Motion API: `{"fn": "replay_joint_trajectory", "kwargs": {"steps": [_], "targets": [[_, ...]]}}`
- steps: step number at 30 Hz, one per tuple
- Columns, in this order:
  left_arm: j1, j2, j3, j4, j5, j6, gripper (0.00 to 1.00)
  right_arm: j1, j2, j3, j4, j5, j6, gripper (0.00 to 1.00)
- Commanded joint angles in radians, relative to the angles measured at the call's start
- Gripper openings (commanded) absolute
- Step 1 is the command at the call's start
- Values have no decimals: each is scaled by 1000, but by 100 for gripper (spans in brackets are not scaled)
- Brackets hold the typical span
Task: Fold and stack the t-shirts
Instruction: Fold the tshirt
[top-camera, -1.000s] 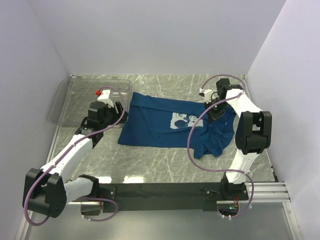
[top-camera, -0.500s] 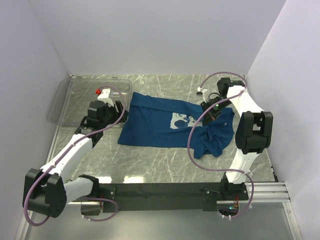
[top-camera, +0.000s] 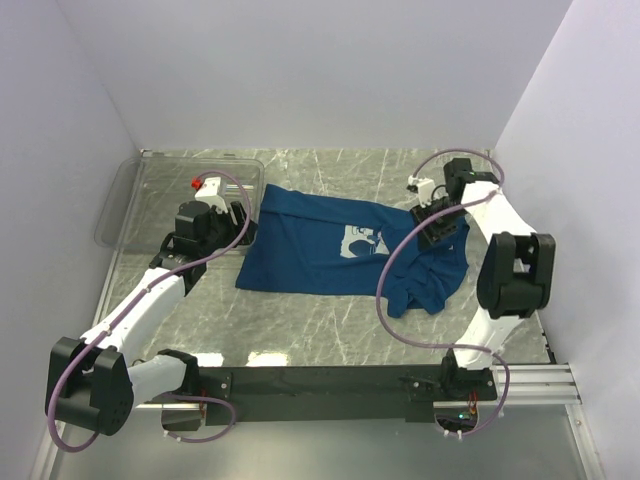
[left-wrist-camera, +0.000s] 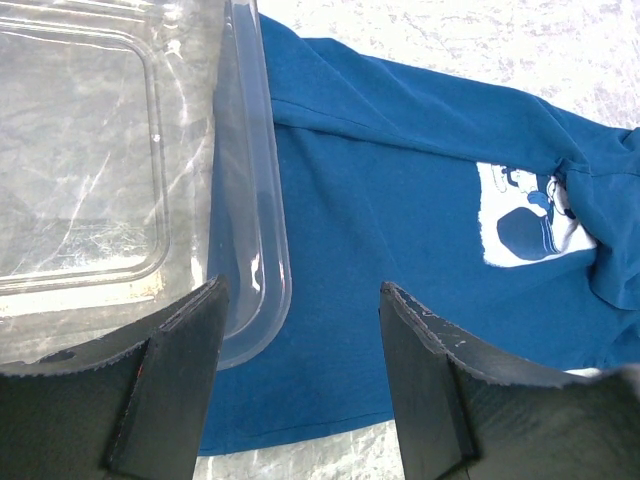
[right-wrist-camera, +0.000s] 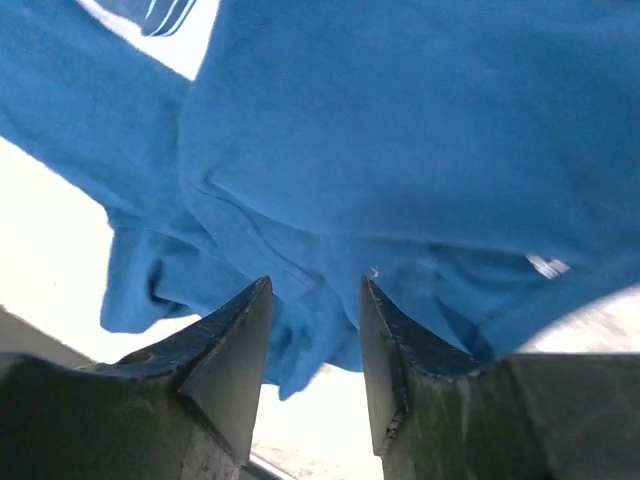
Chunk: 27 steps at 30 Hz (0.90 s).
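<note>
Hovering spread wide, the left hand (left-wrist-camera: 300, 300) sits above the bin (left-wrist-camera: 256, 200) rim and t-shirt (left-wrist-camera: 400, 190) edge; the right hand (right-wrist-camera: 315, 290), narrowly parted, hangs over bunched cloth.

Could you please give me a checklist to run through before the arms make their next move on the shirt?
1. Shirt lying flat: not ok; its right side is bunched.
2. Print facing up: ok.
3. Left gripper open: ok; it hovers at the shirt's edge by the bin.
4. Right gripper open: ok; jaws apart over the bunched cloth, holding nothing.
5. Shirt free of the bin: cannot tell; the rim overlaps its edge in the left wrist view.
</note>
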<state>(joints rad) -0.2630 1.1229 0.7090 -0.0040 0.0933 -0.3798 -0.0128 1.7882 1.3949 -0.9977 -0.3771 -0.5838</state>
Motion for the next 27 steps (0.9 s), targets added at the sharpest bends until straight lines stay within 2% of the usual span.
{"fn": "replay_joint_trajectory", "kwargs": {"steps": [1, 4, 6, 10, 27], "targets": [[4, -26, 4, 48, 25, -1, 67, 0, -119, -22, 36, 23, -2, 47], [4, -25, 0, 50, 32, -5, 67, 8, -128, -94, 91, 70, 4, 45], [4, -28, 3, 45, 31, -5, 67, -1, -107, -111, 129, 160, 100, 45], [4, -41, -5, 41, 29, -4, 67, -16, -101, -154, 189, 199, 191, 45], [4, -69, -22, 27, 25, -4, 67, -19, -24, -220, 231, 178, 300, 44]]}}
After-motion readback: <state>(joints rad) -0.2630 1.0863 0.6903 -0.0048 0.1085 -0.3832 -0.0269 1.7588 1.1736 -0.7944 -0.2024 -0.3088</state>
